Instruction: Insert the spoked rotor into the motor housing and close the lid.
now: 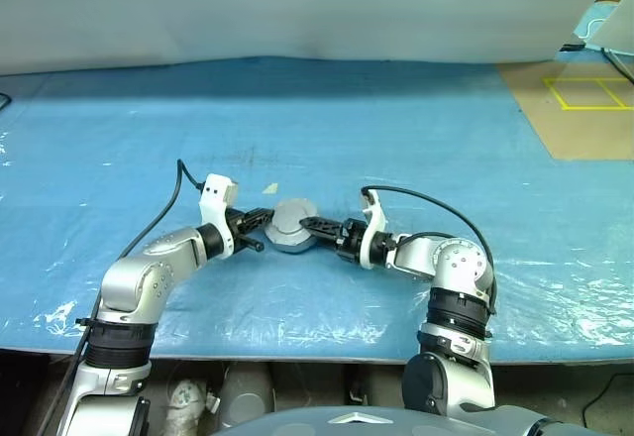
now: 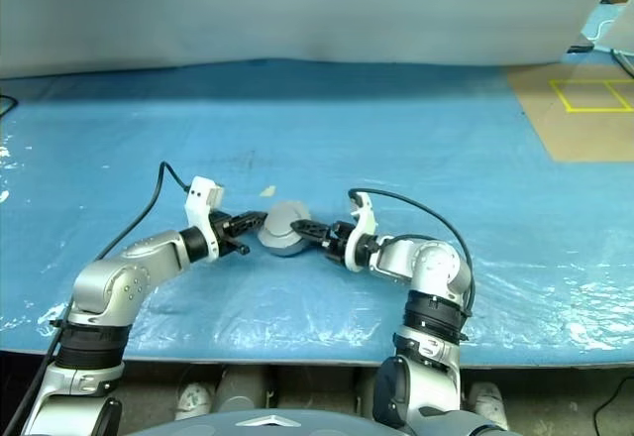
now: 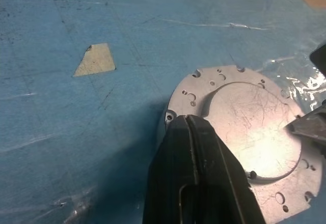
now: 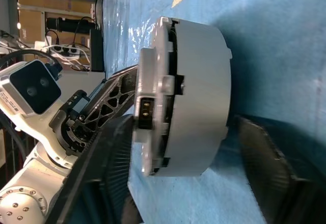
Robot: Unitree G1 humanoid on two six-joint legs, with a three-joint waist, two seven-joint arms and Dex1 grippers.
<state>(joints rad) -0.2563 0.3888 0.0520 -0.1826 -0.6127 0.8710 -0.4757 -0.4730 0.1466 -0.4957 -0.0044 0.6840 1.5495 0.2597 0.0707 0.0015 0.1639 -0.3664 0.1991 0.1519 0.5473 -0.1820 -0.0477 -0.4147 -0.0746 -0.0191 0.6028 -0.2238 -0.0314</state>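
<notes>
- Metal motor housing (image 1: 293,226) held above blue mat (image 1: 396,139), lid (image 3: 239,127) on top; looks rigid, heavy, slick.
- L gripper (image 1: 260,220) shut at rim.
- R gripper (image 1: 309,225) jaws straddle housing; grip by lid and base.

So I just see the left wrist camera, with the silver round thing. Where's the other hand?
Observer: The right hand is on the opposite side of the motor housing, with its fingers open on either side of it.
Operator: Is the lid all the way down?
Observer: Side on, from the right wrist camera, the lid lies on the housing, with a thin dark gap showing at the rim.
</notes>
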